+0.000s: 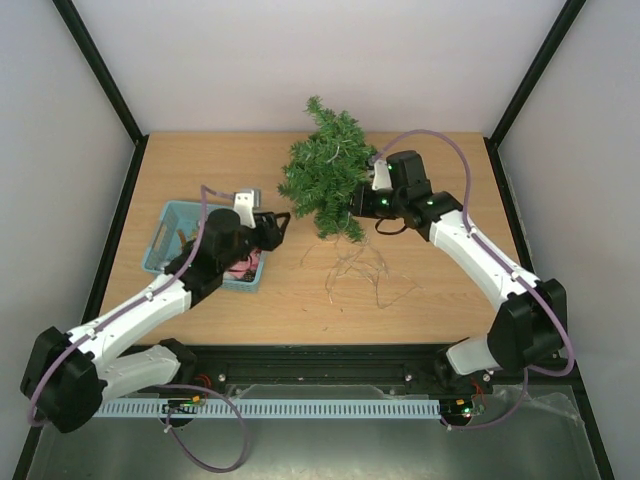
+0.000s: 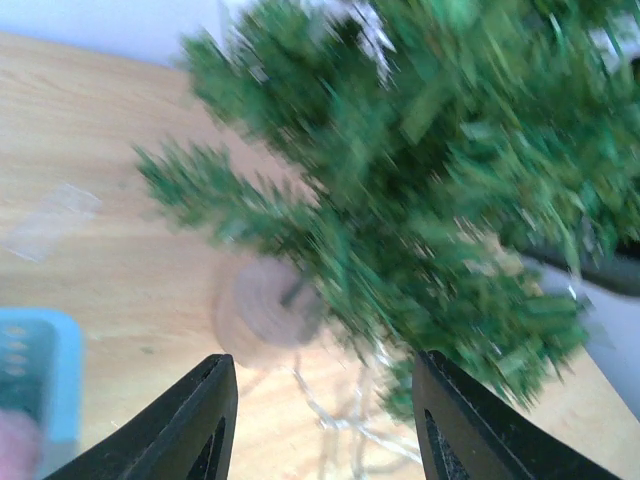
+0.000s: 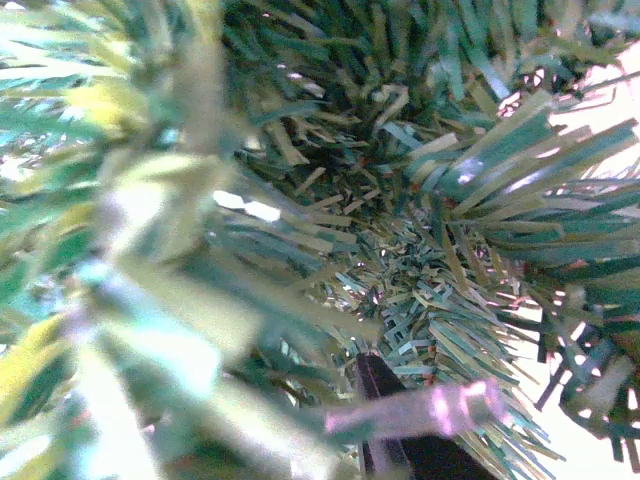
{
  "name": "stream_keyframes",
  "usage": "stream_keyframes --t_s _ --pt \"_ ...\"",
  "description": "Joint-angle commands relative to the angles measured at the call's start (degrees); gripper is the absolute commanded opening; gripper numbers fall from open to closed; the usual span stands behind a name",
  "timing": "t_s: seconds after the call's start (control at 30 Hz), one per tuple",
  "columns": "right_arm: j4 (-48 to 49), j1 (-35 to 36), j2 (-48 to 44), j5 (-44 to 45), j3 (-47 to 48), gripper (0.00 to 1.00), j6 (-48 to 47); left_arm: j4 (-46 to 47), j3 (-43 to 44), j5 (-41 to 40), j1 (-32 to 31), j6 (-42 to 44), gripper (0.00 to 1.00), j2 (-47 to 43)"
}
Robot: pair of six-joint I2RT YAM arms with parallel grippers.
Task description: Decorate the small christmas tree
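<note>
Left gripper (image 2: 322, 370): jaws spread, empty, aimed at the small christmas tree (image 1: 325, 180) from its left. Right gripper (image 1: 362, 206): buried in the tree's right-hand branches, jaw state impossible to tell. A teal basket (image 1: 178, 235) sits further left of the tree.

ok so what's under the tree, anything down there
A round wooden base sits under the small christmas tree, and a thin wire strand trails from there across the table. From above, the tree hides the base and where the strand starts.
</note>
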Motion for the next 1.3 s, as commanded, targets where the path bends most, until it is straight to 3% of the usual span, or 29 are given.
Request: stream_keyframes --t_s 0.0,0.3,0.57,0.77,1.0,1.27 --pt "-3.26 0.17 -3.72 0.54 1.46 0.23 -1.46 -0.16 -2.71 -2.3 -6.64 -0.82 0.5 -1.41" --pt "-7.74 0.17 -11.07 0.19 -0.3 0.43 -1.8 10.23 -9.28 -7.31 -16.83 -4.0 0.49 0.47" --pt "-9.62 0.17 -17.44 1.4 -4.42 0.45 -1.1 22.81 -11.74 -15.42 -23.48 -8.32 0.49 9.36" --pt "-9.68 0.01 -23.04 4.56 -11.22 0.47 0.34 29.3 -6.81 -19.38 -27.64 -9.62 0.56 21.02" --pt "-9.89 -0.85 -27.87 5.68 -17.25 0.46 2.66 37.49 -4.43 -25.3 -28.55 -11.87 0.61 31.7" --pt "-11.66 -3.33 -31.03 6.73 -20.71 0.44 3.17 39.09 3.87 -31.61 -28.72 -13.7 0.63 42.89"
